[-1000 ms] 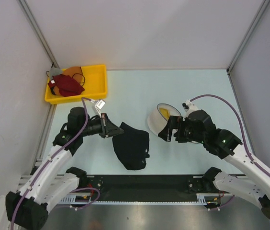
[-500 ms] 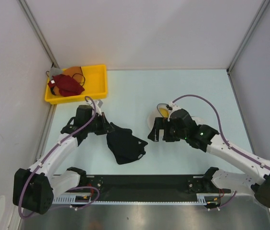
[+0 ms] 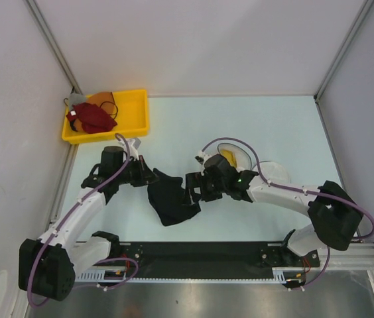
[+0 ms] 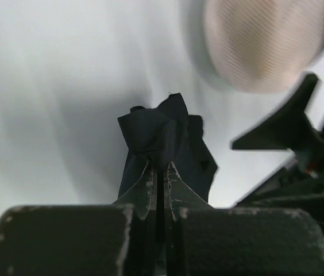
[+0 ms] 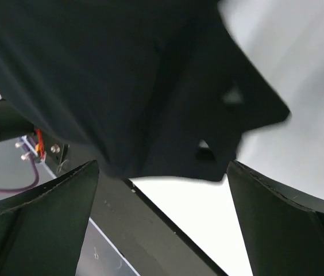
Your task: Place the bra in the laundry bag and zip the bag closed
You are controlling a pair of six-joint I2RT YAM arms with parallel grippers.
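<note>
The black bra (image 3: 172,200) hangs from my left gripper over the table between the arms. My left gripper (image 3: 152,175) is shut on its upper left edge; in the left wrist view the cloth (image 4: 165,144) bunches out past the closed fingertips. My right gripper (image 3: 192,187) is open at the bra's right side, its fingers (image 5: 53,195) spread wide below the black cloth (image 5: 122,75). The laundry bag (image 3: 235,156) stands open behind the right arm, one white mesh half with something yellow inside, mostly hidden by the arm. It shows blurred in the left wrist view (image 4: 265,40).
A yellow plastic bin (image 3: 134,116) with red, orange and grey garments sits at the back left. The black front rail (image 3: 200,255) runs along the near table edge. White walls close in both sides.
My right gripper has swung left from the laundry bag to the bra's right side. My left gripper has turned and drawn the bra's upper edge a little left.
</note>
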